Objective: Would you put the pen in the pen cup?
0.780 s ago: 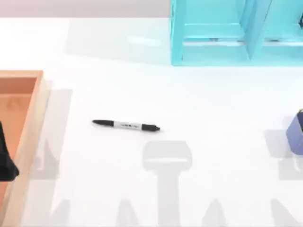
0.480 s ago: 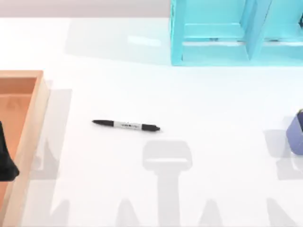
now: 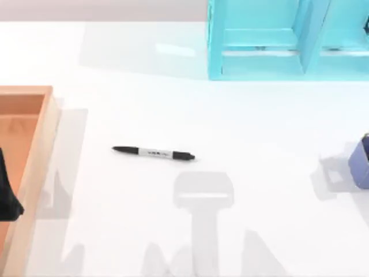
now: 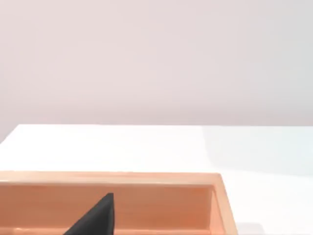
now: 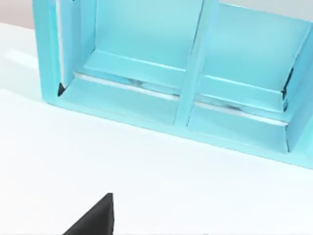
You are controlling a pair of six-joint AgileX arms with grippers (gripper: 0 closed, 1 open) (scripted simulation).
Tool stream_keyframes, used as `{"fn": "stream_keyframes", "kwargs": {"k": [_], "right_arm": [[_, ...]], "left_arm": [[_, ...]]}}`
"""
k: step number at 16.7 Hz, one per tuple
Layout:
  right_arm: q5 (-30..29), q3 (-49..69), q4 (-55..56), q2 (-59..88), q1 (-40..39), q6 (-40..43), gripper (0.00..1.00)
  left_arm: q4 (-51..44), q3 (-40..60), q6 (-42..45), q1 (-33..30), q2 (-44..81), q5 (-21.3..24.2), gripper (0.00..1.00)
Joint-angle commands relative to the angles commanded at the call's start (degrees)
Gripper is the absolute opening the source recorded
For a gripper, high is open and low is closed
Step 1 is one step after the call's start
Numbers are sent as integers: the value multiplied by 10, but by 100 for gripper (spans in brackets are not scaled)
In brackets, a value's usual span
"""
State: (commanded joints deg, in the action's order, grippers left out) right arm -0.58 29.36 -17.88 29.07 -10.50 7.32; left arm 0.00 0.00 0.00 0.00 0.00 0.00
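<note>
Pose first: the left gripper (image 3: 7, 193) hangs at the table's left edge, over the floor of the orange-brown wooden tray (image 3: 34, 156). In the left wrist view its dark tip stands in front of the tray's far wall. We cannot tell whether this gripper is spread or pressed together. The right gripper (image 5: 95, 219) appears in the right wrist view as a dark wedge above the bare white table (image 3: 259, 127), facing the open compartments of the translucent teal shelf unit (image 3: 259, 66). We cannot tell its state either. Neither gripper touches a task item.

The pen (image 3: 153, 153) lies flat on the table, left of centre, between the tray and the pen cup (image 3: 360, 165) and well apart from both. Its long axis runs nearly left to right across the top view, with the left end slightly nearer the table's back. The slim tapered end points left toward the tray; the blunter black end points right toward the pen cup. The pale printed band faces up.

The pen cup stands at the table's right edge, partly cut off by the top view's border.
</note>
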Motion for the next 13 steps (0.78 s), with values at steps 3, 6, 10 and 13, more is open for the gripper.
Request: {"fn": "stream_keyframes", "kwargs": {"k": [3,6,10,13], "right_arm": [[-6,163,-81,140,-50,29,100],[-13,348,-167,293,-104,58,100],[-24,613,-285,511,-176,99,100],[-35,808,-375,680,-227,132,100]], "left_arm": [[0,0,0,0,0,0,100],[0,0,0,0,0,0,100],[0,0,0,0,0,0,100],[0,0,0,0,0,0,100]]}}
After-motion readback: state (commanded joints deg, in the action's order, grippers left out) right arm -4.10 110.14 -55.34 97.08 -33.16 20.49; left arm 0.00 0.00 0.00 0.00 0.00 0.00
